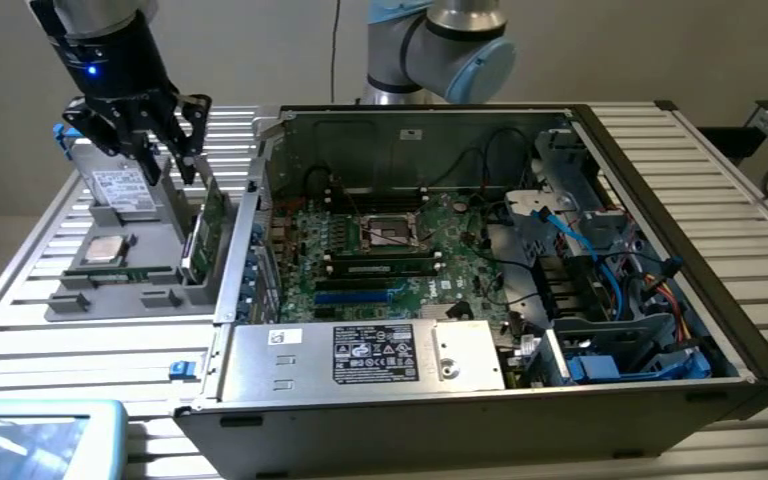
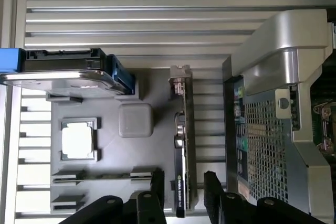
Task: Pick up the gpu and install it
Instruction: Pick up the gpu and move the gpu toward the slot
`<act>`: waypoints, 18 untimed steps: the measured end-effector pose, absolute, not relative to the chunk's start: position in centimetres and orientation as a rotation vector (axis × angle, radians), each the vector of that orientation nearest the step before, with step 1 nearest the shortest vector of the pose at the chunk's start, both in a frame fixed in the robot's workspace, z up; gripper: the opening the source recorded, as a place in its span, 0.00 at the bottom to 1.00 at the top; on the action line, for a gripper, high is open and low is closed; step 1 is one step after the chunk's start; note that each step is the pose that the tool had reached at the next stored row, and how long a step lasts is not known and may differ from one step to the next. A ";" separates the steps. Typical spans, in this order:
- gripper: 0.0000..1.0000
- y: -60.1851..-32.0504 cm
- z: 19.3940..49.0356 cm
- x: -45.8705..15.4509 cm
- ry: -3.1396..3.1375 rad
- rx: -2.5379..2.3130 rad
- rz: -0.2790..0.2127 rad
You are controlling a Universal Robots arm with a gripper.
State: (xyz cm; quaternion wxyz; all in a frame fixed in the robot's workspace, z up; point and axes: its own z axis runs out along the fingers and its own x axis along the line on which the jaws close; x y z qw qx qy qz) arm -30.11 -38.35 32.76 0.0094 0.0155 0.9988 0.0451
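- Grey holder tray (image 1: 131,295), exterior view: graphics card (image 1: 204,228) stands on edge in its slot, beside the open computer case (image 1: 491,400). Gripper (image 1: 177,172) hovers just above it.
- Wrist view: fingers (image 2: 156,187) spread, one each side of the card, gaps showing.
- I judge pickup not made, install all left.

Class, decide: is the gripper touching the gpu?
Apart. In the wrist view the open gripper flanks the gpu, with a gap showing on each side.

gpu (image 1: 204,232) upright in holder (image 1: 117,297), beside case (image 1: 424,432) (exterior view's left).
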 end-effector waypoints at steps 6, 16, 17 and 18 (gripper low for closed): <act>0.46 -39.0 31.7 -30.1 3.119 0.048 0.141; 0.46 -39.2 29.8 -30.1 3.119 0.048 0.141; 0.46 -39.2 29.7 -30.1 3.119 0.048 0.141; 0.46 -39.2 29.5 -30.1 3.119 0.048 0.141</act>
